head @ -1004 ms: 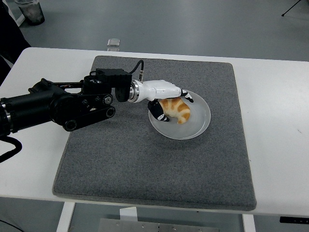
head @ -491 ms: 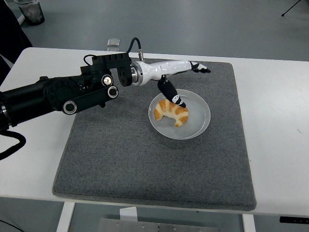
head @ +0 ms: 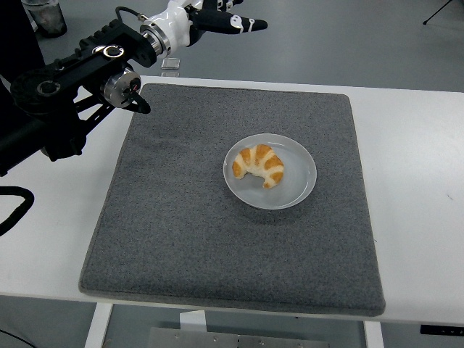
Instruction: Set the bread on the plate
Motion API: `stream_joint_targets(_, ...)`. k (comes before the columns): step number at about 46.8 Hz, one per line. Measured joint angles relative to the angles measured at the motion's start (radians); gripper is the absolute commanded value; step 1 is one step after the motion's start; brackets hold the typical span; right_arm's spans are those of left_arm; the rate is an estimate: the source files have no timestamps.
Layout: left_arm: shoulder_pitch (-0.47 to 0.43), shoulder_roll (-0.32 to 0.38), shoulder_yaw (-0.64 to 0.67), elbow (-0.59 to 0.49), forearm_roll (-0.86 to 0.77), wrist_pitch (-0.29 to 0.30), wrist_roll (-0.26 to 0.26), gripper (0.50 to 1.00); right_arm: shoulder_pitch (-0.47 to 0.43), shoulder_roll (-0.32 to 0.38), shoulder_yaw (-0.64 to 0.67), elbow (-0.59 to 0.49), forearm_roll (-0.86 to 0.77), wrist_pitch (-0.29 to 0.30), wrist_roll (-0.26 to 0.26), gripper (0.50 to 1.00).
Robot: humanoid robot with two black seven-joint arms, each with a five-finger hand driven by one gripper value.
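Note:
A golden croissant (head: 260, 164) lies on the left half of a round white plate (head: 299, 177), which sits in the middle of a grey mat (head: 174, 217). My left hand (head: 221, 18) is raised high near the picture's top, well up and left of the plate, its fingers stretched out and holding nothing. The black left arm (head: 65, 87) runs down from it to the left edge. No right arm shows.
The grey mat covers most of the white table (head: 413, 181). A small clear object (head: 170, 64) sits just behind the mat's far left edge. A dark container (head: 45, 16) stands on the floor at top left.
My left hand let go of the croissant on the plate, then lifted away up and to the left. The croissant now lies alone on the plate.

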Motion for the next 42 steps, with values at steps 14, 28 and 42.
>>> stream_joint_targets(14, 0.069, 0.057, -0.013, 0.083, -0.313, -0.01, 0.004, 0.992, 0.0, 0.0, 0.0, 0.0, 0.0, 0.0, 0.0, 0.952)
stream_joint_targets(28, 0.177, 0.145, -0.014, 0.087, -0.562, -0.184, 0.075, 0.992, 0.0, 0.0, 0.0, 0.0, 0.0, 0.0, 0.0, 0.952)
stream_joint_targets(42, 0.258, 0.171, -0.089, 0.175, -0.631, -0.352, 0.038, 0.994, 0.0, 0.0, 0.001, 0.0, 0.0, 0.001, 0.0, 0.954)
